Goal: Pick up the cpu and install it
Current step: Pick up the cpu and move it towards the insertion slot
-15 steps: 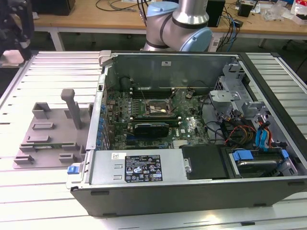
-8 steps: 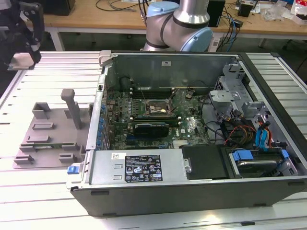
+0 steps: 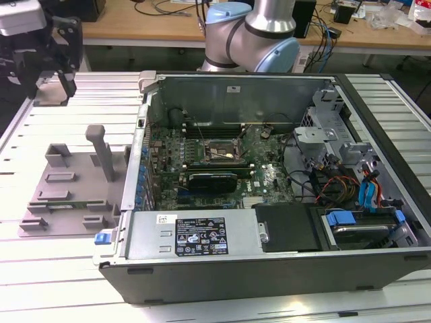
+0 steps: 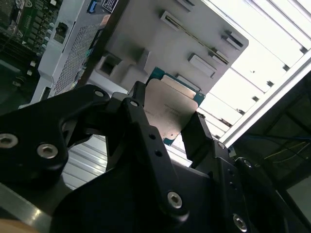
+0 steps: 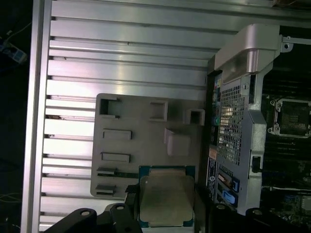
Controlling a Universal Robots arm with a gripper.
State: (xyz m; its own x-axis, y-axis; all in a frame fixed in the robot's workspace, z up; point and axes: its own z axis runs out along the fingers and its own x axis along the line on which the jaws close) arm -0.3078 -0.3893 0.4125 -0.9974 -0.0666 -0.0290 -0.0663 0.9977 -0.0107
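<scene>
The cpu (image 5: pixel 165 196), a flat square chip with a silvery top and a teal rim, sits between my gripper's (image 5: pixel 165 204) black fingers (image 5: pixel 130 191); the gripper is shut on its two opposite edges. In the second wrist view the cpu (image 4: pixel 170 104) is held tilted above the grey fixture tray (image 4: pixel 184 43). In the exterior view my gripper (image 3: pixel 60 81) hangs at the far left, above the slatted table and behind the tray (image 3: pixel 67 195). The motherboard's black socket frame (image 3: pixel 219 153) lies open inside the computer case, well to the exterior view's right of the gripper; it is also in the first wrist view (image 5: pixel 291 116).
The open computer case (image 3: pixel 269 229) has tall metal walls around the motherboard. A black finned card (image 3: pixel 212 180) lies just in front of the socket. Drive cages and cables (image 3: pixel 337 182) fill the case's right side. A grey post (image 3: pixel 100 151) stands on the tray.
</scene>
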